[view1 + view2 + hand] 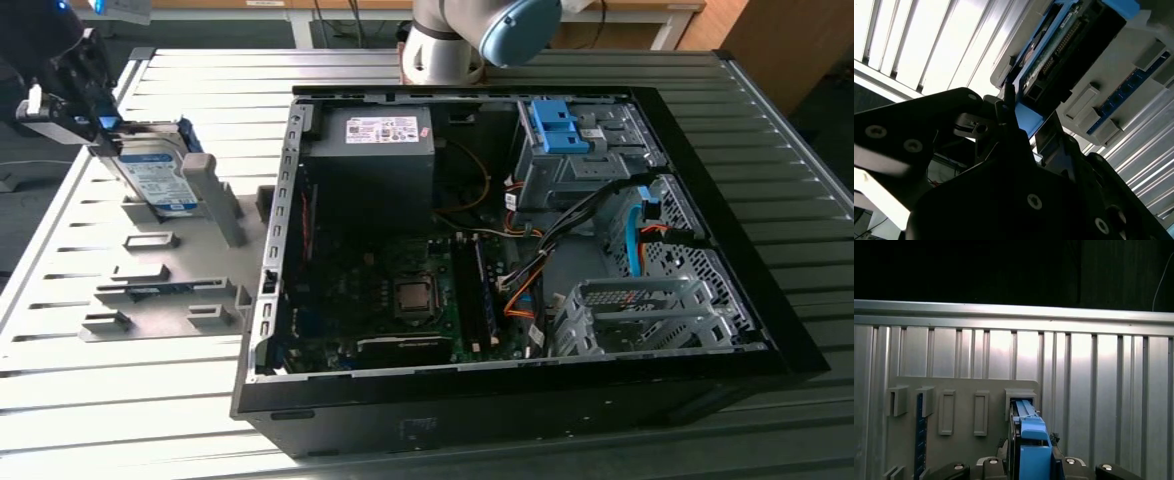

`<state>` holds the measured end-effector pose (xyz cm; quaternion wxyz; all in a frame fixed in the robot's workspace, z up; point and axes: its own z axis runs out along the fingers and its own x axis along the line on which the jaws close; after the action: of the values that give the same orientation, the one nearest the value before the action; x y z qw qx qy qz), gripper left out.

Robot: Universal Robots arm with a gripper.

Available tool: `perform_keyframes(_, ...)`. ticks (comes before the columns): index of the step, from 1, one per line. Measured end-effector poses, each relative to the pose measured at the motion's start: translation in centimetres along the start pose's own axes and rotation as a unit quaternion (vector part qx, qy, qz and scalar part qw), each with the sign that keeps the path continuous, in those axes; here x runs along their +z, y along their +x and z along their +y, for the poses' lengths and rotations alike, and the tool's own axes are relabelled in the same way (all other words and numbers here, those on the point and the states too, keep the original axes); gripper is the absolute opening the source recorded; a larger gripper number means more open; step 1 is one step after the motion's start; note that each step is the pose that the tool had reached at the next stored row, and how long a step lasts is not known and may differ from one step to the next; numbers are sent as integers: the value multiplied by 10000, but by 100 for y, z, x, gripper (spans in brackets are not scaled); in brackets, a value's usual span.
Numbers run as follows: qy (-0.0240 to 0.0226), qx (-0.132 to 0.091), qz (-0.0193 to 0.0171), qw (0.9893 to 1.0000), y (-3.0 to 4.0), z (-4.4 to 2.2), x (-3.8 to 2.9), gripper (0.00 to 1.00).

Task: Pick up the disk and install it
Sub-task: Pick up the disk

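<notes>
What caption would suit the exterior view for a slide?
The gripper at the upper end of the disk, which stands in a grey holder beside the open computer case.

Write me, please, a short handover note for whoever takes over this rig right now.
Gripper: at the upper end of the disk; these views do not settle whether it is gripped.
Disk: stands tilted in its slot on the grey holder plate, at the exterior view's left, beside the open computer case. In the first wrist view its blue frame reaches into the slot.
Done: the gripper is at the disk.
Left: the disk is not yet out of the holder and not yet in the case.
</notes>
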<state>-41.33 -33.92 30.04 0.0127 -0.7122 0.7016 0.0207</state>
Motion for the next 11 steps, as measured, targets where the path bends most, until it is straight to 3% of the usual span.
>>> perform_keyframes(5,-3,0,0,10000,0,-2,3,43)
perform_keyframes(6,-4,0,-1,10000,0,-3,8,49)
perform_keyframes(11,-44,2,1,10000,3,0,63,49)
